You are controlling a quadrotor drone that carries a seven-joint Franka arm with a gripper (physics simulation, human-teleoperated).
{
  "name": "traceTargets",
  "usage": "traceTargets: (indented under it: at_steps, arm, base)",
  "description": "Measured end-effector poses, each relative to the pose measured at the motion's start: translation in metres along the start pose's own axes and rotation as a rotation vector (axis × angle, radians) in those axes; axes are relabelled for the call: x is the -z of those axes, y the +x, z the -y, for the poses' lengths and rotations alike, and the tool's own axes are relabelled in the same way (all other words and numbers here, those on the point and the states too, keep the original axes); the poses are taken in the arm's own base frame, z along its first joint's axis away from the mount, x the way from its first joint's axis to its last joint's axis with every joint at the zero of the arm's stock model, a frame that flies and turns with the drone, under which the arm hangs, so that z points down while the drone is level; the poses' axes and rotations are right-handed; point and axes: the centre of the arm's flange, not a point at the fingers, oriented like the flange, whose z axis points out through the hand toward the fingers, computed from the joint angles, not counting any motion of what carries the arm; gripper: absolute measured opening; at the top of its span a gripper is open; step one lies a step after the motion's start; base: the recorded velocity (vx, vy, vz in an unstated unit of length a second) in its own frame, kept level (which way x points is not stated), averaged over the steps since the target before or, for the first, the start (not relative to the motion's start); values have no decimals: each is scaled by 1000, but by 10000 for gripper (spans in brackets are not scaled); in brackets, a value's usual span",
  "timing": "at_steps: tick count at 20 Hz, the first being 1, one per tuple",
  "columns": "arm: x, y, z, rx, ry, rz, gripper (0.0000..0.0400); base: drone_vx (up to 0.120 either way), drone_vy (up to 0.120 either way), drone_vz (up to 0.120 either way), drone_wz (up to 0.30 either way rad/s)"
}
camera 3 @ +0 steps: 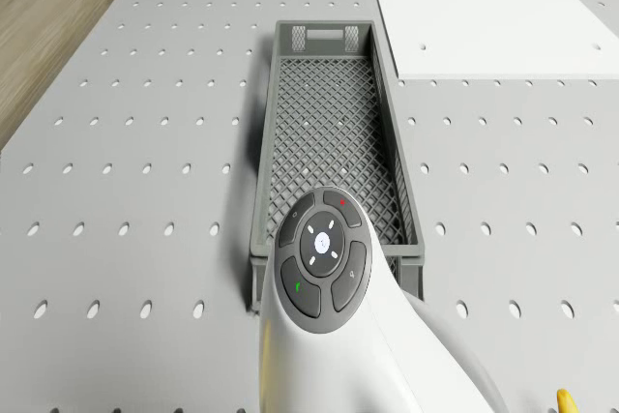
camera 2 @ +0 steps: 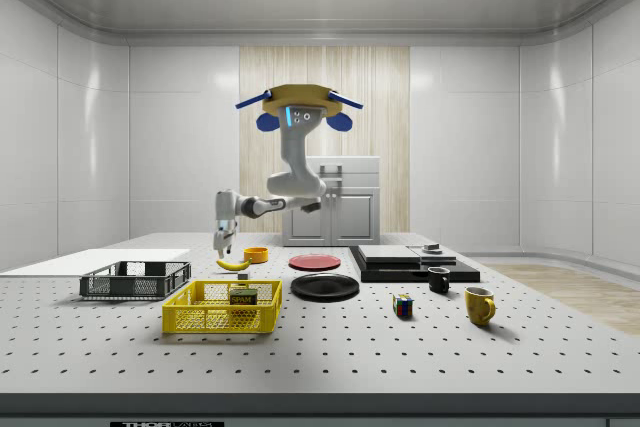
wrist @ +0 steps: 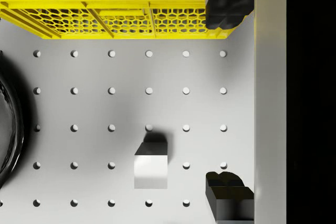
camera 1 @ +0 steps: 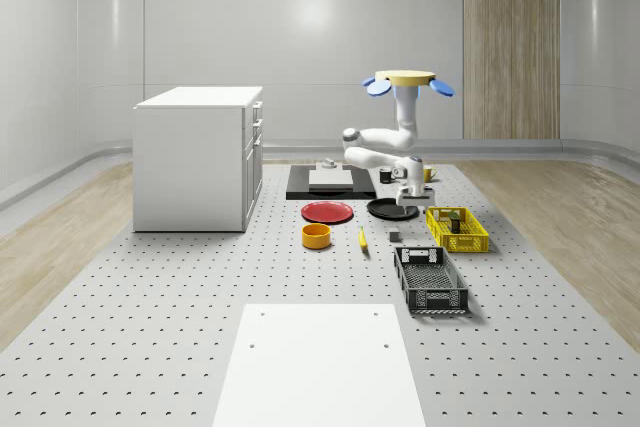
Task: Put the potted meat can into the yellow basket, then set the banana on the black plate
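Jaws found apart and empty, hanging low over bare table [wrist: 110, 108] between yellow basket [wrist: 121, 17] and black plate [wrist: 8, 129]. Logged one finger [wrist: 228, 6] at the basket wall, the other toward a small grey block [wrist: 150, 163]. Saw potted meat can [camera 2: 242, 297] already lying inside the basket, so judged first step done. Located banana [camera 1: 362, 238] on the table, untouched, below the jaws and off to the side away from the basket, beyond the grey block. Read its long axis as running along the table toward the grey crate [camera 3: 334, 142]. Drone [camera 1: 410, 82] hovered above the table, looking down at the grey crate. Judged next move: sideways shift, with no wrist turn needed to close across the banana's short width.
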Motion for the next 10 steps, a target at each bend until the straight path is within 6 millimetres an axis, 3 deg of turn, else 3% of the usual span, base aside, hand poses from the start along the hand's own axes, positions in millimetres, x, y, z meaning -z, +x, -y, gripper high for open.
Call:
traceTargets:
  at_steps: [8,10]
  arm:
    - [0,0,0,0,0,0,400]
    - [0,0,0,0,0,0,400]
  base:
    - [0,-120,-120,0]
    - [0,-120,-40,0]
